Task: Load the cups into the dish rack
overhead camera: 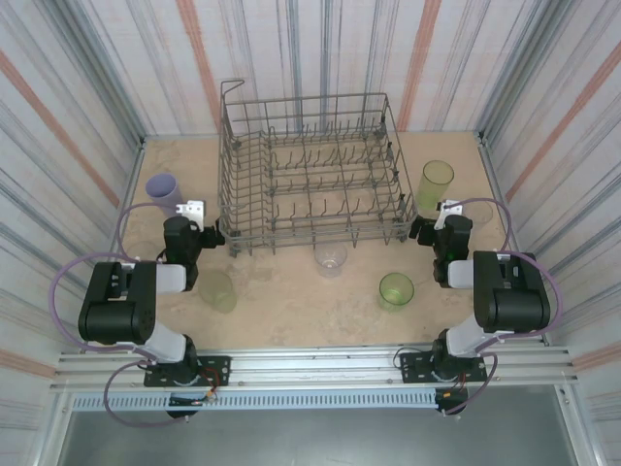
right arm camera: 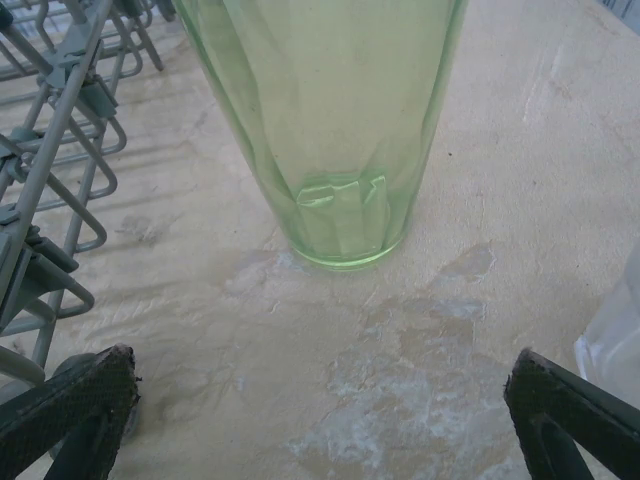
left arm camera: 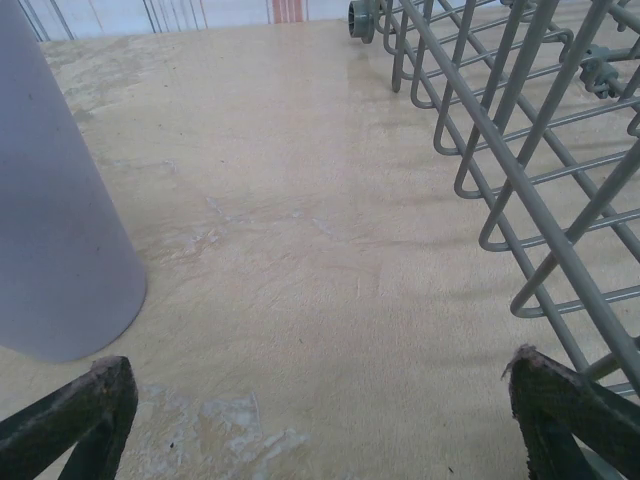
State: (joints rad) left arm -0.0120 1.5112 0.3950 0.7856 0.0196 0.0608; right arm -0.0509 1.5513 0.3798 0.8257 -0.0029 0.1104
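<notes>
Dish rack [overhead camera: 310,170] of grey wire, with rows of upright tines and a loop at its far left corner, stands on the sandy, mottled table [overhead camera: 291,316] in the top view, ahead of and between the two grippers. The left gripper [overhead camera: 194,216] has the lavender cup [overhead camera: 163,189] just ahead on its left. The right gripper [overhead camera: 441,216] faces the tall yellow-green cup [overhead camera: 436,183], with the rack's near right corner beside it. Back toward the arm bases stand a clear cup [overhead camera: 331,259], a short green cup [overhead camera: 395,290] and a second green cup [overhead camera: 216,290]. In the left wrist view the left gripper's [left arm camera: 320,365] jaws are spread wide and hold nothing. The lavender cup's [left arm camera: 55,210] smooth, matte, opaque wall rises just beyond the left finger [left arm camera: 85,415], apart from it. The rack's [left arm camera: 520,170] bent wire loops run close by the right finger, with bare table [left arm camera: 290,250] between. In the right wrist view the right gripper's [right arm camera: 322,358] jaws are likewise spread and empty. The tall yellow-green cup [right arm camera: 335,130], translucent and glossy with faint vertical facets, stands upright ahead of the gap, clear of both fingers [right arm camera: 570,415]. Rack wires [right arm camera: 55,170] lie off the left finger.
</notes>
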